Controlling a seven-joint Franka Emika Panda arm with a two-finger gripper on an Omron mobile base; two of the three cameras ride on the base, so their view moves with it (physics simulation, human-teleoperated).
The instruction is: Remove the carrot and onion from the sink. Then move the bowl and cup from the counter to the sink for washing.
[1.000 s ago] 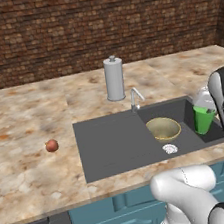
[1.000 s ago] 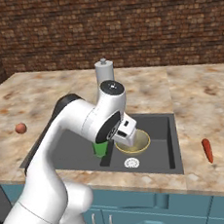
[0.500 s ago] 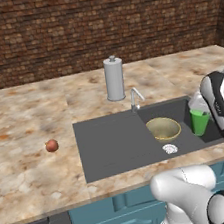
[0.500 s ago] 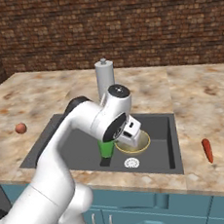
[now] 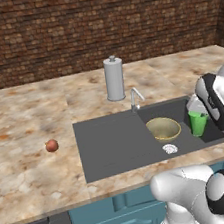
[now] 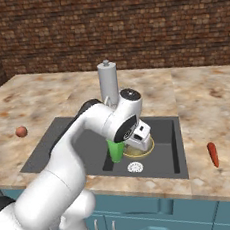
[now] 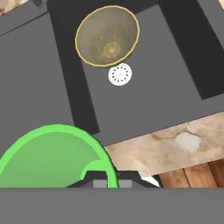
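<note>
My gripper (image 5: 197,113) is shut on the rim of a green cup (image 5: 198,123), holding it upright over the front of the sink's (image 5: 108,145) deeper basin. In the hand view the cup (image 7: 52,155) sits close at the lower left, with the gripper (image 7: 103,178) on its rim. The olive-yellow bowl (image 5: 163,128) stands in the basin beside the white drain (image 5: 169,149), apart from the cup. The onion (image 5: 51,145) lies on the counter (image 5: 25,126) left of the sink. The carrot (image 6: 212,154) lies on the counter right of it.
A tall grey canister (image 5: 114,78) stands on the counter behind the sink, with the silver faucet (image 5: 136,98) just in front of it. A brick wall closes off the back. My own arm (image 6: 89,135) reaches across the sink's flat left panel.
The gripper has carried the green cup a little closer to the bowl over the basin. Bowl, onion and carrot have not moved.
</note>
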